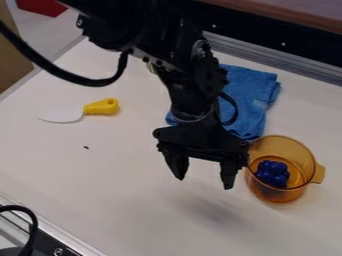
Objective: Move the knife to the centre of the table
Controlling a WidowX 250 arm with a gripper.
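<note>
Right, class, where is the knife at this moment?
In the camera view, the knife lies flat on the table's left side, left of the gripper, its yellow handle pointing towards the folded blue cloth.

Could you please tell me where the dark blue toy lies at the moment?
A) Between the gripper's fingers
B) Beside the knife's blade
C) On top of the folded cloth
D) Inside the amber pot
D: the dark blue toy sits within the walls of the see-through amber pot, to the right of the gripper in the picture.
</note>
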